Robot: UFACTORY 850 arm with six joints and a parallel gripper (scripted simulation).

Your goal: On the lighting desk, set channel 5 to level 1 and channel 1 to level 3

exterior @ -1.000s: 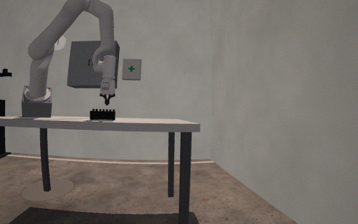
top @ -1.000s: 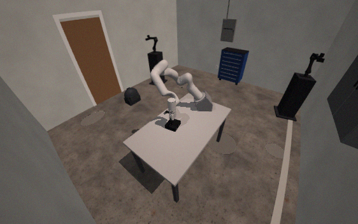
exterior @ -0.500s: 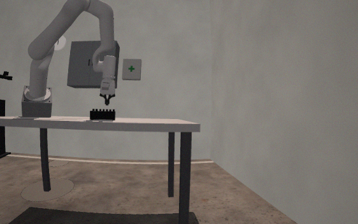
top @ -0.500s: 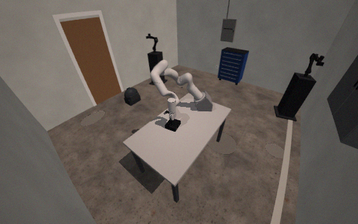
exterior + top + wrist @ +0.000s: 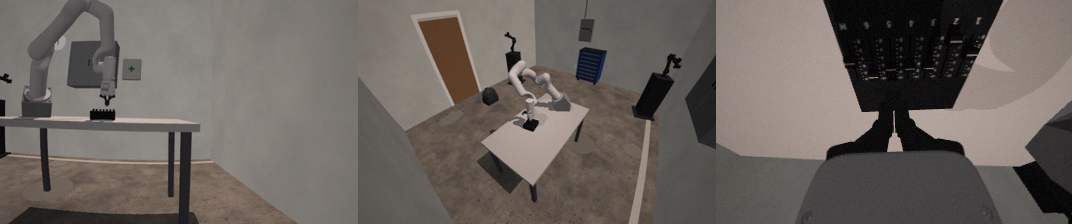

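The black lighting desk point(image 5: 530, 125) stands on its feet on the white table, near the arm's base; it also shows in the side view point(image 5: 102, 114). In the wrist view the desk point(image 5: 911, 50) fills the upper middle, with several faders in a row under numbers that read from M on the left to 1 on the right. The fader caps near the right stand higher than those in the middle. My gripper point(image 5: 893, 99) is shut and empty, its fingertips over the desk's near edge below channel 5. In the side view the gripper point(image 5: 107, 102) hangs a little above the desk.
The arm's grey base point(image 5: 562, 102) sits at the table's far end. Black pedestals with small arms point(image 5: 654, 92) and a blue cabinet point(image 5: 591, 65) stand on the floor away from the table.
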